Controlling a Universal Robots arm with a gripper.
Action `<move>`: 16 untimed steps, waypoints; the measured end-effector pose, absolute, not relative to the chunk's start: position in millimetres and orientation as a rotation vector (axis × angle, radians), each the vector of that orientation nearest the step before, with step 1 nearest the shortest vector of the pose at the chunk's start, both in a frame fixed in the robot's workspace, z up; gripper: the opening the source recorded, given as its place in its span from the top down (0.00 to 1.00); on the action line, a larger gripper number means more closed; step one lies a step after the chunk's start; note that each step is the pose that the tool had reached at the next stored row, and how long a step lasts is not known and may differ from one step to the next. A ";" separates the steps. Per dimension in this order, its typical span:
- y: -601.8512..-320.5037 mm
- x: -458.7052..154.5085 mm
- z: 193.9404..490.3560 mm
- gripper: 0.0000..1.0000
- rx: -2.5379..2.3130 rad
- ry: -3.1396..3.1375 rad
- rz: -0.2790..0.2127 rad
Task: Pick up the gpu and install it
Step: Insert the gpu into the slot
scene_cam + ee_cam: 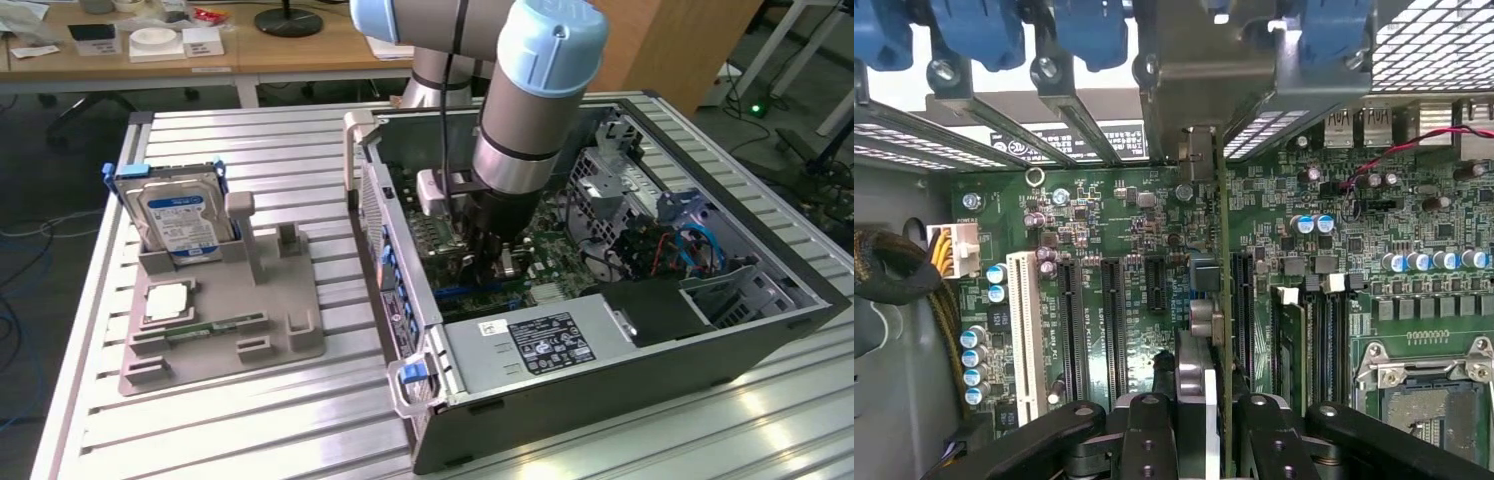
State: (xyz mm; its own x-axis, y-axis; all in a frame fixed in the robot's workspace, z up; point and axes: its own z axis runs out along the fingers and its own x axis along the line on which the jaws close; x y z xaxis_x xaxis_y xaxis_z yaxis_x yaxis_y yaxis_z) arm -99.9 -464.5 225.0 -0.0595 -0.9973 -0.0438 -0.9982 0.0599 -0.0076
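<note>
My claw [1199,425] is pinched narrow on the gpu [1220,300], gripping its top edge so the card stands on edge, straight down over the green motherboard [1124,230]. I hold it low inside the open computer case [694,340], among the black expansion slots [1110,320].

- From the exterior view we look down at an angle, from well back, on the open computer case [747,330].
- From the wrist we look close onto its green board [1124,230], which both views share.
</note>
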 end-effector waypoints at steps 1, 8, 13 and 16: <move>-464.5 -99.9 225.0 0.72 -2.129 2.260 0.038; -463.4 -99.9 225.4 0.72 -2.128 2.259 0.038; -462.8 -99.9 225.4 0.72 -2.128 2.260 0.038; -462.8 -99.7 225.4 0.72 -2.128 2.260 0.038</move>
State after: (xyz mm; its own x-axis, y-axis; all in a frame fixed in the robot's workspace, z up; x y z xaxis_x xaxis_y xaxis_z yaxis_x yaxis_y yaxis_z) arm -99.7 -462.8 225.4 -0.0595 -0.9973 -0.0438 -0.9982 0.0599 -0.0077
